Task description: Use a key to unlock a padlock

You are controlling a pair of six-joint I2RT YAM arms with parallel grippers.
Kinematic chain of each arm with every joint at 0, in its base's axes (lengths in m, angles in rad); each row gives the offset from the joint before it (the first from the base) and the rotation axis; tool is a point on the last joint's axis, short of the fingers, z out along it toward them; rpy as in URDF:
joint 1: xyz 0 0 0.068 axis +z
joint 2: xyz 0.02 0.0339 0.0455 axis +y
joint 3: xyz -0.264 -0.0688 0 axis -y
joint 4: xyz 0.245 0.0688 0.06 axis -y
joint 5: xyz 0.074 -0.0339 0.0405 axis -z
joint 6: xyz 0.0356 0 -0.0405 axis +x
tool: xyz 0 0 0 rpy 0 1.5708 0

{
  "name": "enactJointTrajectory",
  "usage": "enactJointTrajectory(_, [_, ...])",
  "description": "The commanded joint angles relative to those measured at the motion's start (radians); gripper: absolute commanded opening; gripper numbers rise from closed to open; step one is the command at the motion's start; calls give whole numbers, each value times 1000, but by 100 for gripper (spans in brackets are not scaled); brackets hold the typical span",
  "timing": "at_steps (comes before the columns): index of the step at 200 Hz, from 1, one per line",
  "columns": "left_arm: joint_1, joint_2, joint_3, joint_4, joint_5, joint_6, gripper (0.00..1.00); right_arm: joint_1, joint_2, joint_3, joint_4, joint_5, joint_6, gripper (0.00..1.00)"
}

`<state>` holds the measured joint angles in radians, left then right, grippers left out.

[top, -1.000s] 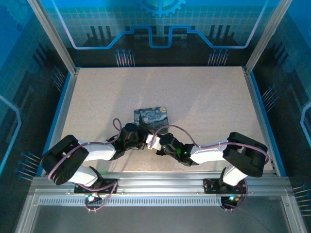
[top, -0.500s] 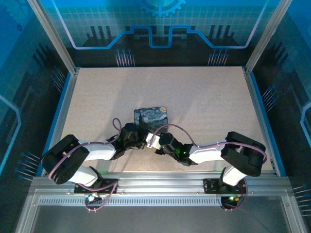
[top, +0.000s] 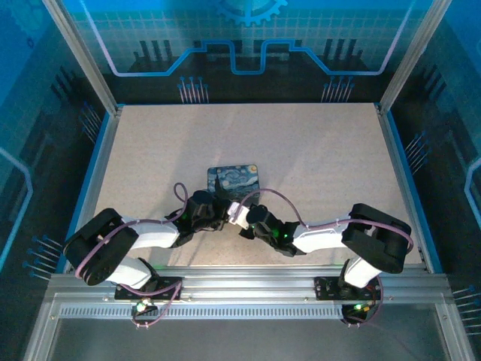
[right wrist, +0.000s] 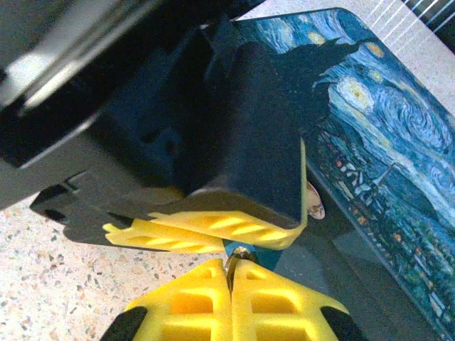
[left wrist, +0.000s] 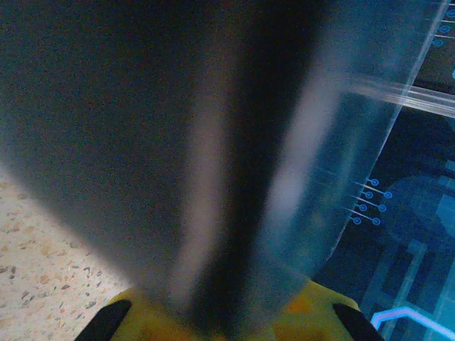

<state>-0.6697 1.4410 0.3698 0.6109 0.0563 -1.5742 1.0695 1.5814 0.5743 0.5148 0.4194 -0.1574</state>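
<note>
The right gripper (right wrist: 232, 270), fingers pressed together, is pinching the key (right wrist: 235, 256), a thin metal sliver, with its tip at the padlock (right wrist: 229, 247). The padlock's blue part is showing between the closed fingers of the left gripper (right wrist: 213, 231). Both grippers are meeting just beside the night-sky box (top: 234, 179), which is lying printed face up on the surface (top: 316, 150), its contents hidden.

The padlock (right wrist: 233, 248) is almost wholly hidden behind the left gripper (right wrist: 213, 231).
</note>
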Motion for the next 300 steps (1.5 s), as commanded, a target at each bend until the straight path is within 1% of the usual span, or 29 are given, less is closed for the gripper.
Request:
enactJointTrajectory(1, [-11,7,0,16,45,-10,0,-51,-30,15,2,-2,143,0])
enactJointTrajectory(73, [-14,20,-6,40,45,-15,0,-129,-58,30,-70,-142,370,0])
enactJointTrajectory(116, [-18,30,-6,50,39,-8,0,-191,-60,38,-120,-250,529,0])
enactJointTrajectory(135, [-21,26,4,27,36,0,0,-212,-71,45,-161,-267,562,0])
enactJointTrajectory(179, [-23,33,8,30,35,0,0,-266,-90,67,-239,-339,642,0])
enactJointTrajectory(199, [-24,37,10,30,34,1,0,-274,-82,96,-320,-347,666,0])
enactJointTrajectory(233, [-27,41,12,30,33,2,0,-276,-66,118,-366,-350,683,0])
enactJointTrajectory(286, [-25,38,5,23,24,8,24,-294,-57,101,-354,-355,694,0])
enactJointTrajectory(300, [-25,33,-2,20,17,7,32,-303,-58,93,-346,-362,699,0])
